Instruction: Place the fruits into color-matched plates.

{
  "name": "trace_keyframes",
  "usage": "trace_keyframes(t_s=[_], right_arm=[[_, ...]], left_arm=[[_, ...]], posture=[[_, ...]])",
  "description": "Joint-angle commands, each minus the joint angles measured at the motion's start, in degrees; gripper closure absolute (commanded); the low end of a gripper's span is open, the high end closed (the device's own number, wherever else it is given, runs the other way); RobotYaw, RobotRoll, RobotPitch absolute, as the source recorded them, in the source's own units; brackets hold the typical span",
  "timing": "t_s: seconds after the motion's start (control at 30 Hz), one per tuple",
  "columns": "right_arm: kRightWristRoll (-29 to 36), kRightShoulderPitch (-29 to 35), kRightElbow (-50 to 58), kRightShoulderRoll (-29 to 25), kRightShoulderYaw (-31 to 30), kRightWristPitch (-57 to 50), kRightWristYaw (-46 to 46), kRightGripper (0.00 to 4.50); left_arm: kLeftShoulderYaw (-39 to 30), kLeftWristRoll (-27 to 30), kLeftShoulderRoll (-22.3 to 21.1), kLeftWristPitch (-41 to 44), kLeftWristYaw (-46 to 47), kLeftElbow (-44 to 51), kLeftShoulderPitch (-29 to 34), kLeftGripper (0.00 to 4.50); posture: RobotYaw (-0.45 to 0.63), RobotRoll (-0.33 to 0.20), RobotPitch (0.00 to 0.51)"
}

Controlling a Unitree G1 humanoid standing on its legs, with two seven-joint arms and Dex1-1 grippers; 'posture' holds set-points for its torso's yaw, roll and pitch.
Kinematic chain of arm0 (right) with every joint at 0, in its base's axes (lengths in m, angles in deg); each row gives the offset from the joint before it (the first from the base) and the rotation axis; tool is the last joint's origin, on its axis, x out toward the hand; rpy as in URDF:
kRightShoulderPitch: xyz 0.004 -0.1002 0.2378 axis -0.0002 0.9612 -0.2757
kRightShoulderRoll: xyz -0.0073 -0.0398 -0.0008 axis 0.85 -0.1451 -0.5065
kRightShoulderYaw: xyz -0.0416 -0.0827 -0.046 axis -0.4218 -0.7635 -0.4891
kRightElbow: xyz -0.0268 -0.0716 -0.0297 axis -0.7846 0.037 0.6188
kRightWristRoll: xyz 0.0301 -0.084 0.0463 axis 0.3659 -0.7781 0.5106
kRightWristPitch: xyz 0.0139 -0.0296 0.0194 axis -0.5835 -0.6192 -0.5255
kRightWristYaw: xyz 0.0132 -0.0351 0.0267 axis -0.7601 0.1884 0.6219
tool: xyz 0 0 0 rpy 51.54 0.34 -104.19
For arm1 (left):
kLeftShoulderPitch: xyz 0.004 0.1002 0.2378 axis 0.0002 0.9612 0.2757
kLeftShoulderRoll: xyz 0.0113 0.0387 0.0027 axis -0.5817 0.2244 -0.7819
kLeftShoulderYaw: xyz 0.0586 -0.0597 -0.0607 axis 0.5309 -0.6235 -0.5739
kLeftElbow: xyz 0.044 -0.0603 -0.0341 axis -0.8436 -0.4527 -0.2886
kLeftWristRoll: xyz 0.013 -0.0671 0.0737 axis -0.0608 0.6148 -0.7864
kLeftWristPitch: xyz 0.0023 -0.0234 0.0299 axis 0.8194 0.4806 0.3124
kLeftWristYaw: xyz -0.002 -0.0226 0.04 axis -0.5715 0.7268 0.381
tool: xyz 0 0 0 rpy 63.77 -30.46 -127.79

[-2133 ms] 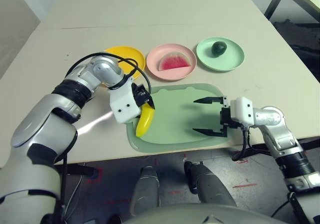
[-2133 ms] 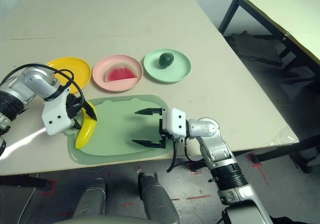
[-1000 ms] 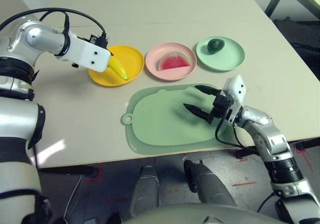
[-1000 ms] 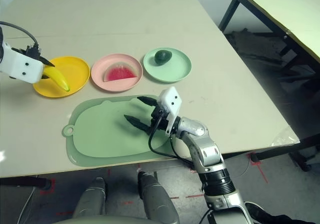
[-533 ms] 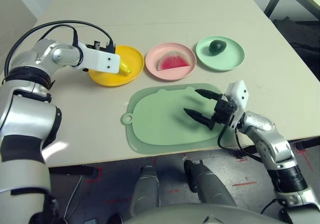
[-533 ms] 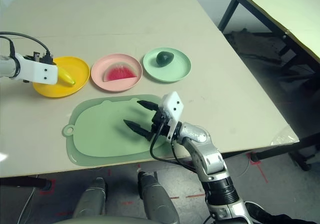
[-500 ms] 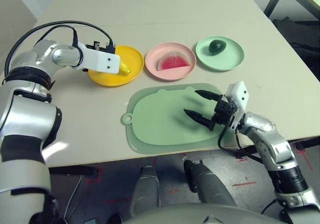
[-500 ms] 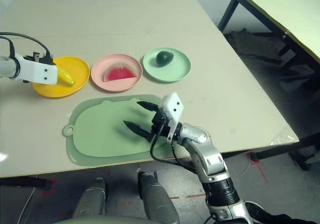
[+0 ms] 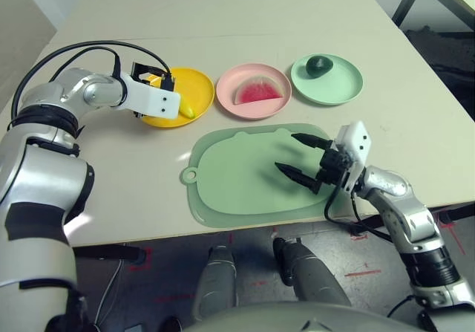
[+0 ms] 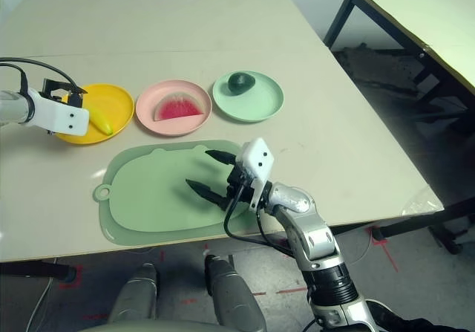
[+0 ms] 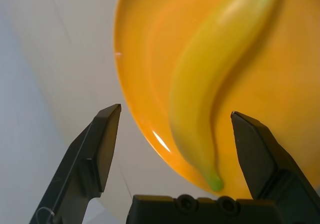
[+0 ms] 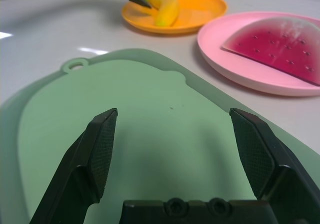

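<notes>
Across the middle of the table (image 9: 245,5) three plates sit in a row: yellow plate (image 9: 194,85), pink plate (image 9: 252,103) and green plate (image 9: 341,87). The banana (image 11: 210,83) lies in the yellow plate, the watermelon (image 9: 261,92) rests in the pink plate, and the avocado (image 9: 319,65) sits in the green plate.

The left arm (image 9: 89,94) reaches out from the left side, forearm roughly level over the table, its wrist angled downward toward the yellow plate. The left gripper (image 11: 175,134) hangs at the near-left rim of that plate with its jaws spread wide on either side of the banana; in the left wrist view both fingers (image 11: 100,149) stand clear of the fruit, so nothing is gripped.

The right arm (image 9: 393,206) comes in from the lower right, bent at the elbow, its hand pointing about level and toward the left. The right gripper (image 9: 297,157) hovers over the right part of the pale green mat (image 9: 230,191), which lies nearer the robot than the plates. Its jaws are also wide apart and empty; the right wrist view looks between them across the mat toward the pink and yellow plates.
</notes>
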Motion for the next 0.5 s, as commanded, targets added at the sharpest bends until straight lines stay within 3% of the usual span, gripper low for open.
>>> trace_keyframes(t_s=[0.03,0.2,0.27,0.33,0.47,0.5], right_arm=[[-2.7,-1.0,-4.6,-1.0,3.3,2.5,-3.3,0.00],[-4.9,-3.0,-11.1,-2.4,7.5,6.2,-6.7,0.00],[-5.5,-4.6,-16.7,-3.5,11.0,7.7,-9.5,0.00],[-5.1,-6.5,-21.7,-3.9,14.9,8.8,-12.6,0.00],[-4.5,-9.3,-28.6,-5.4,19.3,11.5,-14.6,0.00],[-4.3,-9.9,-30.0,-5.9,20.3,12.1,-14.7,0.00]], left_arm=[[-9.2,11.4,-0.2,-0.4,-5.1,0.5,3.5,0.03],[-21.9,27.6,-0.4,3.4,-12.6,7.7,12.6,0.03],[-31.6,40.0,1.1,14.7,-10.7,22.5,22.2,0.03],[-40.3,48.4,2.3,28.0,-5.6,40.3,33.7,0.03],[-53.7,57.0,7.6,49.2,6.1,64.9,52.6,0.03],[-55.5,57.8,9.0,52.1,7.4,68.8,57.2,0.03]], posture=[[-0.08,0.000,0.209],[-0.08,0.000,0.216],[-0.08,0.000,0.228],[-0.06,0.000,0.237],[-0.06,0.000,0.237],[-0.01,0.000,0.254]])
